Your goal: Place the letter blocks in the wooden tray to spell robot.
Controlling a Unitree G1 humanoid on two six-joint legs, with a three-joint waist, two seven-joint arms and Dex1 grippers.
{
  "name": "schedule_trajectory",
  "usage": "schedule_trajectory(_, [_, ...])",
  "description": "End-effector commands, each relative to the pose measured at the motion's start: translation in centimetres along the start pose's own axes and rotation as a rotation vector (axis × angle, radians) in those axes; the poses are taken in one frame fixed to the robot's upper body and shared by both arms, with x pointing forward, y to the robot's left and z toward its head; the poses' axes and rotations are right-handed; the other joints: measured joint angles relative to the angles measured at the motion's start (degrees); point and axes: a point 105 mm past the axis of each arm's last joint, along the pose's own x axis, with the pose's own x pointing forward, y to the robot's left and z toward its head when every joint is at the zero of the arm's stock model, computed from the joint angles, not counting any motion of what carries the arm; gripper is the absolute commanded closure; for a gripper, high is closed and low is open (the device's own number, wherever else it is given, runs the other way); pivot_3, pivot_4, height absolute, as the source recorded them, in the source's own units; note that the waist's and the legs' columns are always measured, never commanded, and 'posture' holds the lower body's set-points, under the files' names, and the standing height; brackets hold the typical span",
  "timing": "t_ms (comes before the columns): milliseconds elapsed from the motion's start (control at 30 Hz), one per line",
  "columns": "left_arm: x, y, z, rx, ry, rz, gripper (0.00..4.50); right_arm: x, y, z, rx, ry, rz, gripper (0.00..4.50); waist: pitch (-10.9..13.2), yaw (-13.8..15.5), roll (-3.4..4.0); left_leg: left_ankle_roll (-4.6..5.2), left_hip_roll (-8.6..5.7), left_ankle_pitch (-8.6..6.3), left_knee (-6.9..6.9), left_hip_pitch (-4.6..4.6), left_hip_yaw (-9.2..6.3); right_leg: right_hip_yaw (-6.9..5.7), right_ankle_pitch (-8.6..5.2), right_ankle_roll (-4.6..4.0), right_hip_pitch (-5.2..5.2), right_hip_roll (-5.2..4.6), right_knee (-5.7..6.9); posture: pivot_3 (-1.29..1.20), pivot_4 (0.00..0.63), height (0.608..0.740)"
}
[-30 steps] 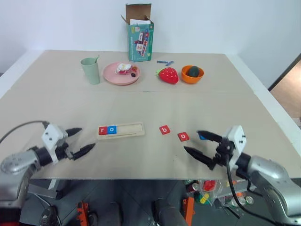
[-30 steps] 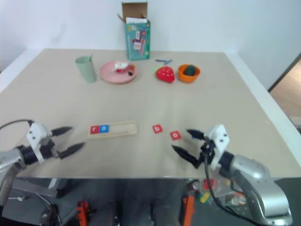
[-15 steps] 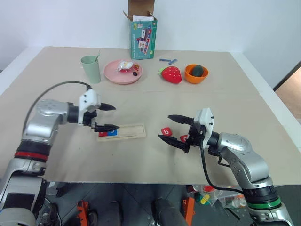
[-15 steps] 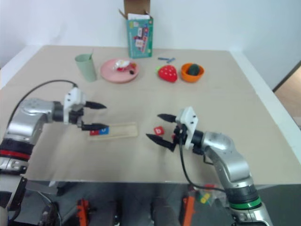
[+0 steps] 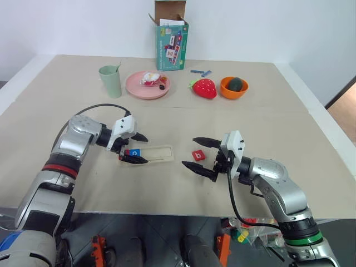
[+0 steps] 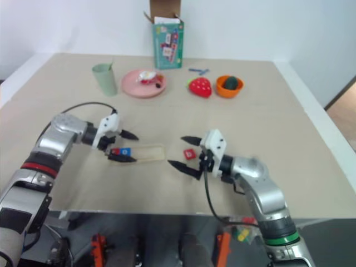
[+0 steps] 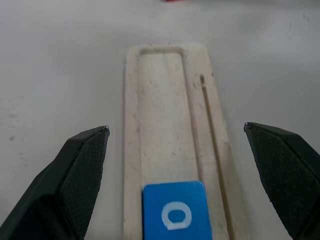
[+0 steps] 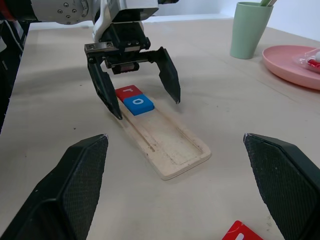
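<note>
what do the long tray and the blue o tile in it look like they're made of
The wooden tray: pale unfinished wood, it seems, with a matte, slightly rough, speckled recess and soft edges. The blue o tile: probably painted wood or plastic; smooth, evenly coloured face with a crisp white letter. Its core can't be seen.

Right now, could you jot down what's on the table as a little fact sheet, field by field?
wooden tray: lying flat on the table
in tray: red r tile, blue o tile, side by side at one end; remainder bare
loose tile: red b tile beside tray
left gripper: open, straddling tray's filled end
right gripper: open, around the b tile, not gripping
far side: green cup, pink plate, strawberry, orange bowl, box
</note>
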Motion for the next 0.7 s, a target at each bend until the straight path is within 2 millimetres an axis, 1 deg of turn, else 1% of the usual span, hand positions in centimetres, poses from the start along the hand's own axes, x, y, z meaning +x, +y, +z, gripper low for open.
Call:
schedule_trajectory(33, [0.2, 0.5, 0.9, 0.046, 0.009, 0.007, 0.00, -0.1, 0.1, 1.2, -0.049, -0.030, -0.006, 0.02, 0.00, 0.29, 0.00, 0.00, 0.00, 0.00, 0.01, 0.00, 0.00, 0.00, 0.00, 0.00, 0.00, 0.00, 0.01, 0.00, 0.150, 0.740])
schedule_trajectory(200, [0.6, 0.8, 0.9, 0.022, -0.009, 0.029, 0.00, -0.1, 0.0, 1.2, -0.052, -0.028, -0.014, 0.02, 0.00, 0.36, 0.00, 0.00, 0.00, 0.00, 0.06, 0.00, 0.00, 0.01, 0.00, 0.01, -0.01, 0.00, 0.09, 0.00, 0.150, 0.740])
schedule_trajectory(300, [0.9, 0.7, 0.1, 0.011, 0.022, 0.037, 0.00, 0.0, 0.1, 1.1, -0.049, -0.027, -0.015, 0.02, 0.00, 0.35, 0.00, 0.00, 0.00, 0.00, 0.09, 0.01, -0.02, 0.00, -0.01, 0.01, -0.01, 0.00, 0.16, 0.00, 0.150, 0.740])
schedule_trajectory(433, [1.0, 0.5, -0.4, -0.008, 0.032, 0.027, 0.00, 0.1, 0.2, 1.0, -0.047, -0.024, -0.014, 0.02, 0.00, 0.36, 0.00, 0.00, -0.01, 0.00, 0.15, 0.02, -0.05, -0.01, -0.02, 0.00, -0.01, 0.01, 0.27, 0.00, 0.150, 0.740])
schedule_trajectory(567, [1.2, 0.2, -1.5, -0.045, 0.070, 0.015, 0.00, 0.1, 0.1, 0.9, -0.048, -0.021, -0.015, 0.02, 0.00, 0.36, 0.00, 0.00, -0.02, 0.00, 0.24, 0.02, -0.05, 0.00, -0.03, 0.00, -0.01, 0.01, 0.36, 0.00, 0.150, 0.740])
schedule_trajectory(667, [1.2, 0.3, -1.8, -0.068, 0.084, 0.018, 0.00, 0.1, 0.0, 0.9, -0.048, -0.021, -0.017, 0.02, 0.00, 0.34, 0.00, 0.00, -0.01, 0.00, 0.38, 0.05, -0.06, 0.00, -0.05, 0.00, 0.01, 0.02, 0.51, 0.00, 0.150, 0.740])
schedule_trajectory(700, [1.2, 0.3, -1.9, -0.071, 0.091, 0.021, 0.26, 0.1, 0.0, 0.9, -0.049, -0.020, -0.017, 0.01, 0.00, 0.33, 0.00, 0.00, -0.01, 0.00, 0.43, 0.05, -0.06, 0.00, -0.05, 0.00, 0.01, 0.02, 0.56, 0.00, 0.150, 0.740])
